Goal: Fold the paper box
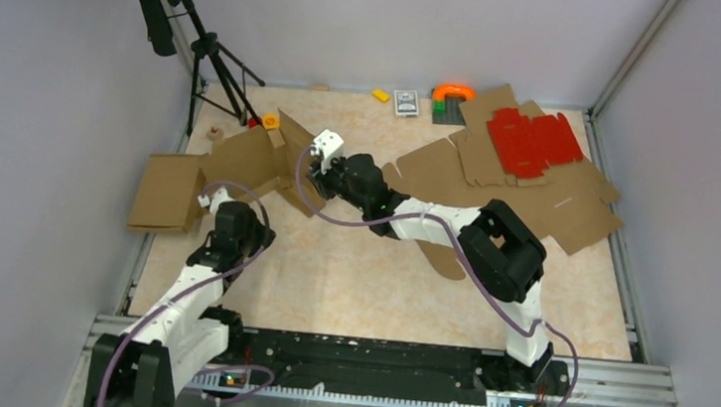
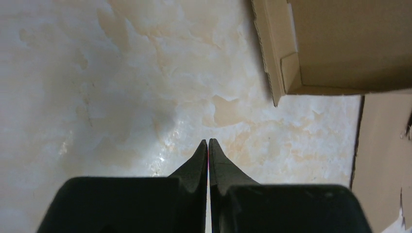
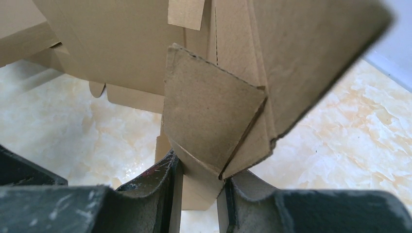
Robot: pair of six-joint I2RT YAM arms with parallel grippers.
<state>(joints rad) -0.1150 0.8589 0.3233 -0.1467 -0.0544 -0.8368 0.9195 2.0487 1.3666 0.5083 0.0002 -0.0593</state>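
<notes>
The paper box lies at the far left of the table, its long axis running left to right and angling slightly toward the far side at its right end. Its leftmost panel lies flat, reaching to the table's left edge, while the middle and right panels stand up off the surface in a half-folded tent. The left gripper sits just on the near side of the box, close to where the flat panel meets the raised part. In its wrist view the left gripper has its jaws pressed fully together over bare tabletop with nothing between them, and a box corner shows ahead and to its right, apart from the fingers. Further right, the right gripper reaches in from the right to the box's raised end. Its own camera shows the right gripper narrowly parted and clamped on a folded flap of the box, which rises tilted from between the jaws. At the far right lie flat cardboard sheets with a red sheet on top.
</notes>
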